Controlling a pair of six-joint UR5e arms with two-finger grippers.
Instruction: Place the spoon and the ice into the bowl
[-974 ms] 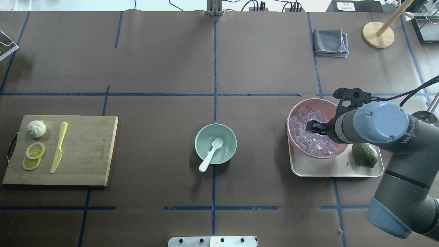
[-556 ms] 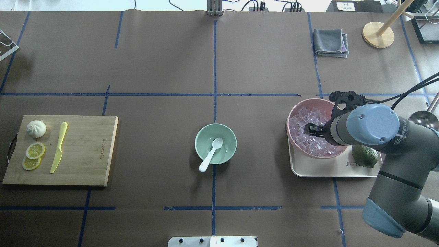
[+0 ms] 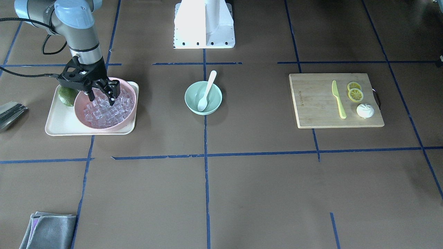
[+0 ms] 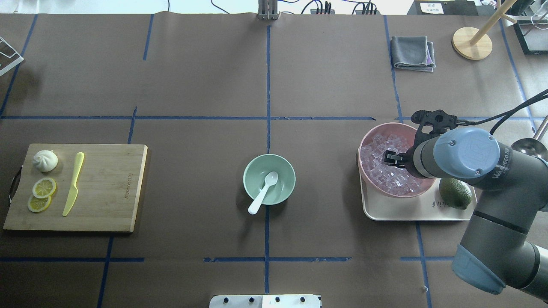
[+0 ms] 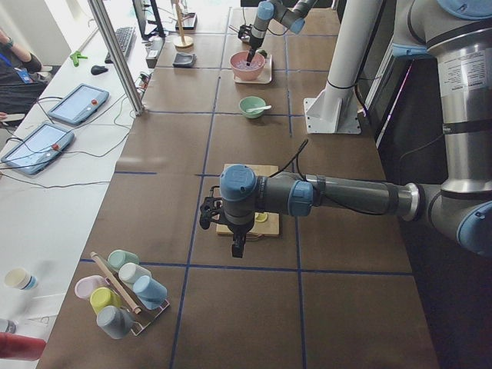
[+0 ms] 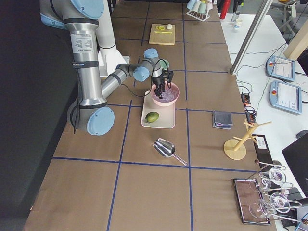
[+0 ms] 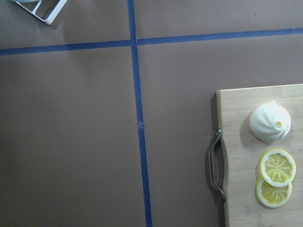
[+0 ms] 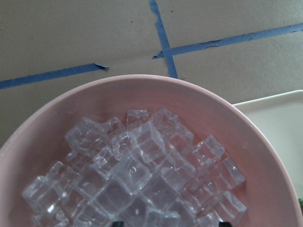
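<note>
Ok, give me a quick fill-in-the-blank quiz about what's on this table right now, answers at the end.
1. The spoon has its scoop inside the mint-green bowl, while its ____ sticks out over the rim.
2. The ice is piled in the larger bowl, which is ____ and stands on a tray.
3. The ____ gripper hangs open over the ice.
4. The cutting board carries a bun, a knife and ____ lemon slices.

Missing words: handle; pink; right; two.

A mint-green bowl [image 4: 286, 179], white spoon [image 4: 264, 189], clear ice [image 4: 374, 169], pink bowl [image 4: 369, 136], cream tray [image 4: 402, 210] and brown, blue-taped table [image 4: 192, 85] are shown.
</note>
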